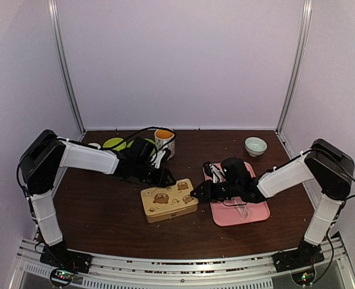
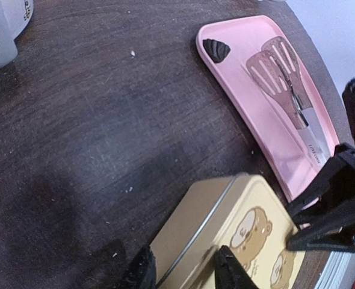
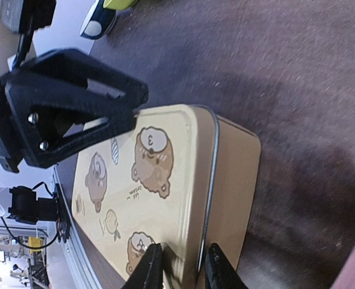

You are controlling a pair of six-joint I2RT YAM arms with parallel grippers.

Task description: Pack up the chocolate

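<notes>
Looking like working on opening the tin [image 1: 168, 203] mid-table. Clamping its far edge with the left pincer [image 2: 183, 274], pinching the lid rim with the right pincer [image 3: 180, 268]. Leaving the chocolate [image 2: 215, 49] sitting at the far corner of the tray [image 2: 234, 111], toward the left edge. Probably needing to lift the lid next while bracing the base.
</notes>
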